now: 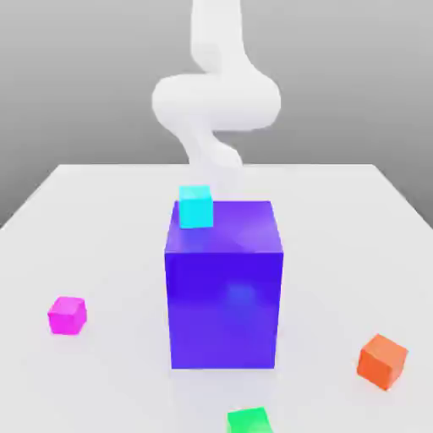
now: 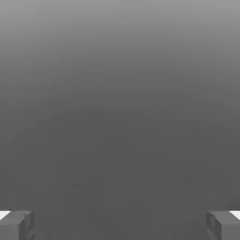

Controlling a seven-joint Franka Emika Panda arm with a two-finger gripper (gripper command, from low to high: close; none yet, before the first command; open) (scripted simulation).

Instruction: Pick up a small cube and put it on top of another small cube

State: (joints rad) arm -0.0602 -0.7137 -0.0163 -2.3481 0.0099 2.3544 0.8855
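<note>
The small magenta cube [image 1: 67,315] lies on the white table [image 1: 93,228] toward the exterior view's left, apart from everything else. A small cyan cube [image 1: 195,206] appears to rest on the top back corner of the big blue-violet block [image 1: 223,292] in the middle. My white arm [image 1: 216,97] rises behind that block, far from the magenta cube. In the hand view my gripper [image 2: 120,226] is open: its two grey fingertips [image 2: 17,225] stand wide apart with nothing between them, facing plain grey background.
An orange cube [image 1: 382,361] sits near the front on the exterior view's right. A green cube [image 1: 249,420] lies at the front edge, just ahead of the blue-violet block. The tall block stands between my arm and the front cubes.
</note>
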